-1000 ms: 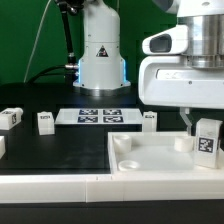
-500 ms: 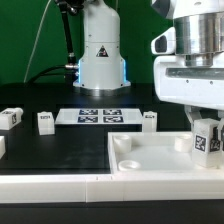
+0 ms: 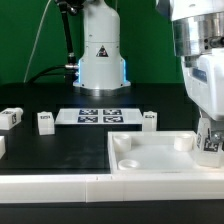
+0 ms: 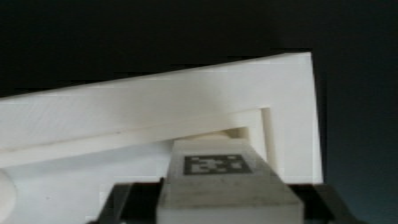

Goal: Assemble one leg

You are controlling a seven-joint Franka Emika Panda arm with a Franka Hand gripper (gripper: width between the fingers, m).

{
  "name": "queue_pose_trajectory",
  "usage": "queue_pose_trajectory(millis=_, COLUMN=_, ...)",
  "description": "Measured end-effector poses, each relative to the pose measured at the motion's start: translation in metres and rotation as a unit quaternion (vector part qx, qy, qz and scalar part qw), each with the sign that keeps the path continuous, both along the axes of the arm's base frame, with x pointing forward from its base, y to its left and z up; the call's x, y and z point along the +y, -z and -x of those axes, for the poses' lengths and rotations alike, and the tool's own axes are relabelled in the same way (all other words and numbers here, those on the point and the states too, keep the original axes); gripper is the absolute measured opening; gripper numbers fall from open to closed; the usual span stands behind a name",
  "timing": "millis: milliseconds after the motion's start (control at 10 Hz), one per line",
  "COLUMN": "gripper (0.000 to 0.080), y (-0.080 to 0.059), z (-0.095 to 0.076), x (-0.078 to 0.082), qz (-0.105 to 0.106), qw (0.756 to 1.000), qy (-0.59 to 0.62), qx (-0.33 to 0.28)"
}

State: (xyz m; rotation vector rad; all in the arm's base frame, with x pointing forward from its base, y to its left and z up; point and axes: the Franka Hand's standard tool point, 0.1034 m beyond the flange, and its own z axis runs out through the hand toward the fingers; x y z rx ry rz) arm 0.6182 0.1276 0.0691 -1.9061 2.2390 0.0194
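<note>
Wrist view: hand [image 4: 210, 205] grips leg [image 4: 217, 172] beside tray rim [image 4: 299, 130].

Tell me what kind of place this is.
Probably a robotics lab bench: a marker board of printed tags lies on a black table, and a pincer holds a tagged leg over a white tray.

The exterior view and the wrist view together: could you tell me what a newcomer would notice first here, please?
First, the gripper at the exterior view's right, holding the leg low over the white tray. The wrist view shows the tagged leg between dark fingers near the tray's corner. Behind, the marker board lies on the black table, with three more small tagged legs in a row.
</note>
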Motion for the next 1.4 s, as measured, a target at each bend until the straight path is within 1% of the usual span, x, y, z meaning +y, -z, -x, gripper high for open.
queue_pose_trajectory(millis=100, gripper=0.0291, y=0.0000, z=0.0000, x=0.0004, qz=-0.005, qw=1.000, qy=0.019, qx=0.002)
queue_pose_trajectory(millis=200, gripper=0.0291, y=0.0002, z=0.0002, x=0.0003, qz=-0.002, qw=1.000, qy=0.002, qx=0.000)
queue_pose_trajectory(millis=300, gripper=0.0400, y=0.0006, z=0.0005, x=-0.0004, qz=0.001, qw=1.000, qy=-0.022, qx=-0.002)
queue_pose_trajectory(millis=400, gripper=0.0536, y=0.0007, z=0.0002, x=-0.0025, qz=0.005, qw=0.999, qy=-0.045, qx=-0.005)
queue_pose_trajectory(millis=500, gripper=0.0536, y=0.0007, z=0.0001, x=-0.0036, qz=0.015, qw=0.994, qy=-0.109, qx=-0.013)
queue_pose_trajectory(millis=600, gripper=0.0626, y=0.0005, z=0.0000, x=-0.0050, qz=0.022, qw=0.986, qy=-0.164, qx=-0.018)
queue_pose_trajectory(millis=700, gripper=0.0642, y=0.0004, z=-0.0002, x=-0.0060, qz=0.027, qw=0.979, qy=-0.202, qx=-0.023)
queue_pose_trajectory(millis=800, gripper=0.0642, y=0.0001, z=-0.0001, x=-0.0061, qz=0.035, qw=0.963, qy=-0.266, qx=-0.029)
queue_pose_trajectory(millis=1000, gripper=0.0649, y=-0.0010, z=-0.0010, x=-0.0039, qz=0.045, qw=0.939, qy=-0.339, qx=-0.034)
queue_pose_trajectory(millis=1100, gripper=0.0649, y=-0.0010, z=-0.0015, x=-0.0043, qz=0.055, qw=0.917, qy=-0.393, qx=-0.040)
queue_pose_trajectory(millis=1200, gripper=0.0649, y=-0.0011, z=-0.0018, x=-0.0048, qz=0.066, qw=0.888, qy=-0.453, qx=-0.044)
queue_pose_trajectory(millis=1400, gripper=0.0649, y=-0.0022, z=-0.0026, x=-0.0043, qz=0.087, qw=0.820, qy=-0.564, qx=-0.042)
